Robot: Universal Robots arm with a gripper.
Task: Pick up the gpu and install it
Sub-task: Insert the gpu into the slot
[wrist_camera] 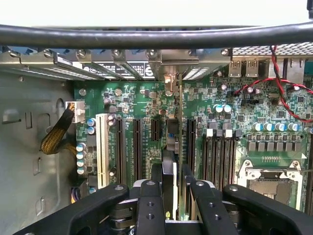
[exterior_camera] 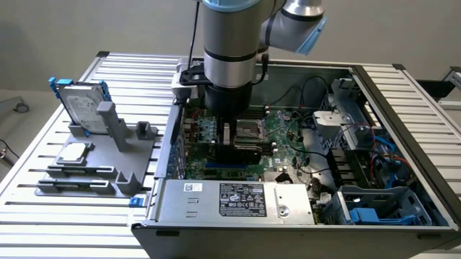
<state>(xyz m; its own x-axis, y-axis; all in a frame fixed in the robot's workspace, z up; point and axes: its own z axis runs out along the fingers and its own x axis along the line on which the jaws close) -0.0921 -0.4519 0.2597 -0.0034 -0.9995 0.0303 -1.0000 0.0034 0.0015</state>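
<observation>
I work in a robotics lab set up for computer assembly. My arm (exterior_camera: 226, 43) reaches over a bench (exterior_camera: 65, 216) of slotted aluminium profiles. An open computer case (exterior_camera: 288, 245) lies on it, motherboard (wrist_camera: 127, 103) bare, and beside it a grey fixture (exterior_camera: 119, 137) holds a hard drive (exterior_camera: 78, 105) upright, with plain walls behind.
</observation>
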